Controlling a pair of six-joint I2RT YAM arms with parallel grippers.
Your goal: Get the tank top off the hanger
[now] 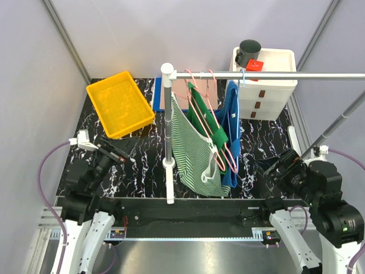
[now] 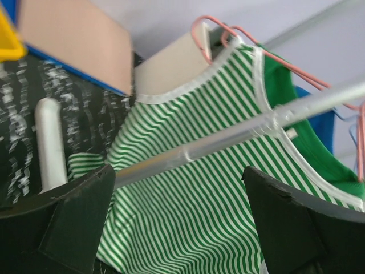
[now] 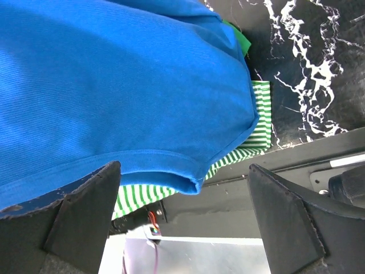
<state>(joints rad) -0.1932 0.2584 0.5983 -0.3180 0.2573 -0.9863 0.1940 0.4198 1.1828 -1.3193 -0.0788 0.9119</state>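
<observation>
1. Table (image 1: 140,157): black, white-veined; both arms sit at its near edge.
2. Rack: a rail (image 1: 296,75) runs rightward from the top of a white post (image 1: 167,131) that stands at mid-table.
3. Tank top (image 1: 191,151): thin green and white stripes, with white binding along the neck and armholes; it hangs from the rail just right of the post, the leftmost of three garments; its hem drops toward the near edge; the left wrist view shows the stripes (image 2: 188,217) up close; a striped corner (image 3: 259,123) peeps from under the blue cloth in the right wrist view.
4. Blue garment (image 1: 231,114): rightmost on the rail; its hem fills most of the right wrist view (image 3: 114,85).
5. Green garment (image 1: 205,117): plain green, between the other two and pressed against the tank top (image 2: 285,97).
6. Tray (image 1: 118,101): yellow, at far left.
7. Drawers (image 1: 268,91): white, at far right, with a black cup (image 1: 249,51) on top.
8. Right gripper (image 1: 274,165): near right, apart from the clothes; jaws wide, holding nothing; the blue hem shows in the gap (image 3: 183,171).
9. Left gripper (image 1: 117,153): near left, well left of the post; jaws wide, holding nothing; the stripes show in the gap (image 2: 178,182).
10. Hangers (image 1: 212,85): thin wire, two pink and one light blue, hooked over the rail; one hook (image 2: 201,34) sits above the tank top's strap.
</observation>
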